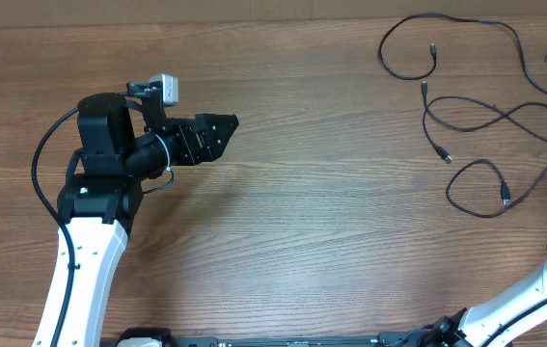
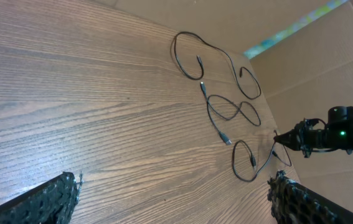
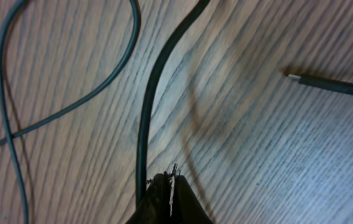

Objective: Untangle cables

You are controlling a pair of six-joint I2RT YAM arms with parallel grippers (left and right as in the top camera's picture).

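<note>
The cables (image 1: 466, 116) sprawl loose at two o'clock on the wooden table (image 1: 331, 241), the right gripper (image 3: 169, 186) pinched tight on one strand at three o'clock, the left gripper (image 1: 217, 130) spread wide at ten o'clock, nothing between.

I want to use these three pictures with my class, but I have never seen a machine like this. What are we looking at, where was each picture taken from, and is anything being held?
Two robot arms work at a wooden table. The top picture looks down from above. The other two come from small cameras on each arm's wrist. Thin black cables lie spread in loops at the far right of the table. The left gripper stands open over bare wood and holds nothing. The right gripper is pinched shut on one cable, seen close up in its own camera.
</note>
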